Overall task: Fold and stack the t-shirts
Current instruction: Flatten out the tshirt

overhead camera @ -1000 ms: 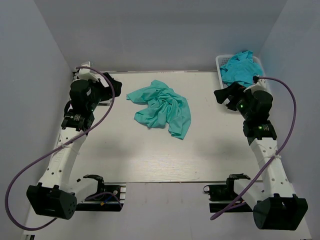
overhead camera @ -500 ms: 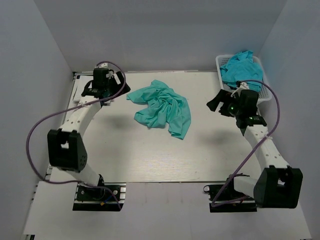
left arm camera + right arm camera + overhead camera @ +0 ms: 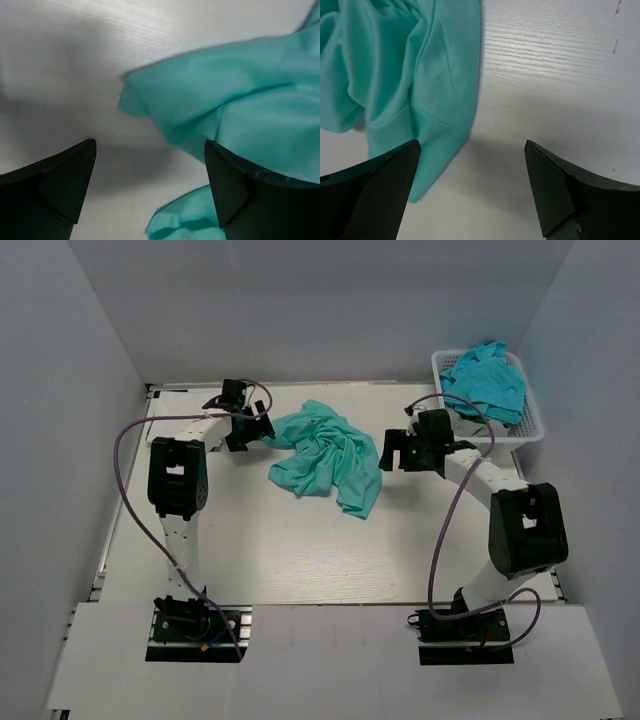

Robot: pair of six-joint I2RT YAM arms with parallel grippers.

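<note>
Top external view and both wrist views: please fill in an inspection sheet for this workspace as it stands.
Surface: pale wood-grain table; a few small dark specks show in the right wrist view.
Job's things: one crumpled teal t-shirt lies unfolded mid-table; more teal cloth is heaped in the basket; no folded stack seen.
Clutter: white plastic lattice basket at the far right corner.
Tools: left tool open, over the shirt's left edge; right tool open, over bare table beside the shirt's right edge; neither holds cloth.
Cables: left purple cable loops wide off the left arm; right purple cable loops wide off the right arm.
Surroundings: plain grey walls; a flat white board lies at the table's far left corner.
</note>
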